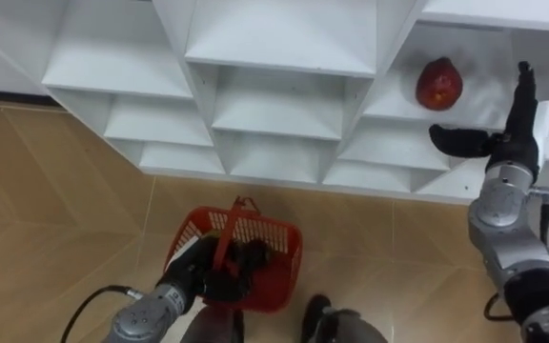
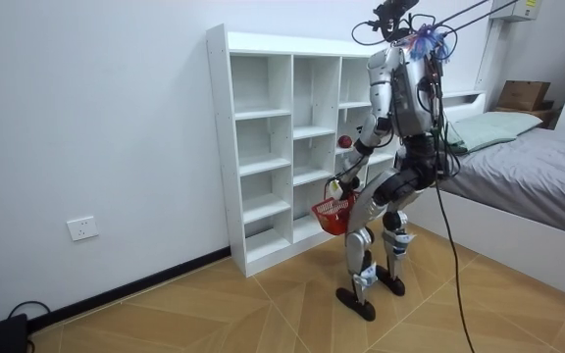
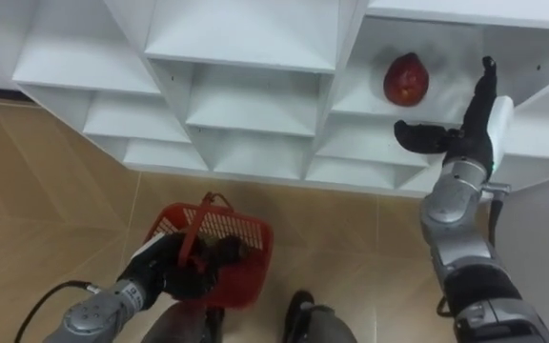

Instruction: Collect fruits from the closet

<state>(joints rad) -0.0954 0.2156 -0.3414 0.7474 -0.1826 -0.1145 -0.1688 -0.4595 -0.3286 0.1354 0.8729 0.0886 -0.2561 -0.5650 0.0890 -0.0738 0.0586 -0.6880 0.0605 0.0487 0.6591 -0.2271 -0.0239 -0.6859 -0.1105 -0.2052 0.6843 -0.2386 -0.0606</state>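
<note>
Left hand (image 1: 201, 277), lowest in the eye views: fingers curled around the handle of the red basket (image 1: 281, 282) near where it meets the rim. The basket hangs at knee height above the wooden floor (image 1: 55, 219). A dark shape sits inside it beside the fingers; I cannot tell what it is.

Red fruit (image 1: 438, 83): lying alone on a shelf in the right-hand column of the white closet (image 1: 284, 57), resting on its side, clear of the compartment walls.

Right hand (image 1: 511, 143): raised into that compartment, fingers straight and together, thumb spread wide towards the fruit. It is just beside the fruit, to its right and slightly below. No contact seen.

Room view: the robot stands upright, close against the closet front.

Assessment: the fruit appears rounded, firm and smooth-skinned, light enough for one hand but liable to roll if nudged. Recommended hold is across its widest part, thumb opposing the fingers, with moderate pressure to avoid bruising.
</note>
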